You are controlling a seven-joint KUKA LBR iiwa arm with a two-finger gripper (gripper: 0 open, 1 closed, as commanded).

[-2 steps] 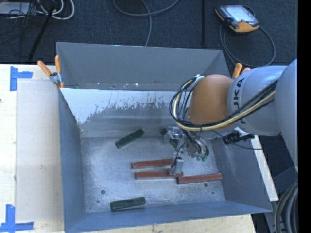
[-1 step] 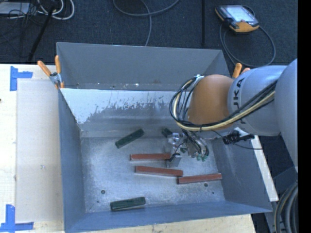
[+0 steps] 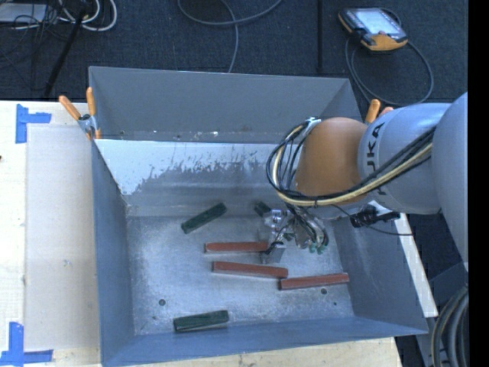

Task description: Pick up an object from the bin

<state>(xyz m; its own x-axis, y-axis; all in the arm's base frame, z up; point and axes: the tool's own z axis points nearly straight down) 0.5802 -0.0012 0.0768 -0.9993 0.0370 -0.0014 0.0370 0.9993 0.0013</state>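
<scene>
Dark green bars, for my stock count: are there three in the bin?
Yes: three lie there, a dark green bar toward the back, another by the front wall and one partly hidden beside the gripper.

We see a grey metal bin [image 3: 153, 277], floor scuffed, matt. Reddish-brown sticks [image 3: 248, 269] look matt; orange wrist cover [image 3: 328, 159] smooth, glossy.

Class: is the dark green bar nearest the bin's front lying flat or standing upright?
Lying flat: the dark green bar shows its full length stretched along the bin floor.
</scene>
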